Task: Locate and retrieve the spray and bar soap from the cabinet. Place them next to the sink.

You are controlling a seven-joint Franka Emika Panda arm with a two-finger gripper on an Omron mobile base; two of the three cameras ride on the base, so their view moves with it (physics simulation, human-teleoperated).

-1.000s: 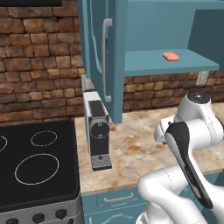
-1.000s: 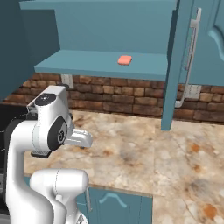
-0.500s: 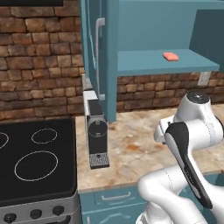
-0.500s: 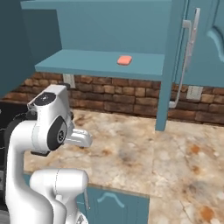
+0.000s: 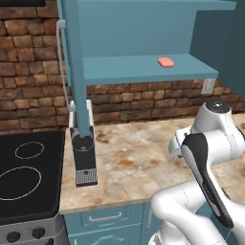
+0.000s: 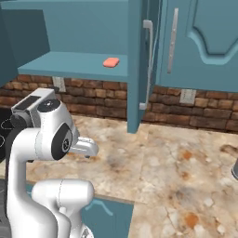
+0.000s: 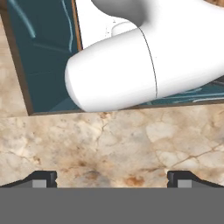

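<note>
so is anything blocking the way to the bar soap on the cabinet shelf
Nothing visible does. The bar soap lies alone on the open cabinet's shelf, with the door swung out to the side, edge-on, not across the opening. The hand is open, pointing down at the marble counter, well below the shelf.

The arm (image 5: 210,158) stands folded upright; its gripper (image 7: 112,177) points straight down, fingertips (image 7: 43,177) spread wide at 6 o'clock.

Small flat salmon-orange bar soap (image 5: 166,62) showing at upper right; teal-blue wall cabinet (image 5: 143,69) surrounding it; mottled beige-and-rust marble countertop (image 5: 129,162) spreading mid-frame; red-brown brick backsplash (image 5: 28,95) showing at left.
</note>
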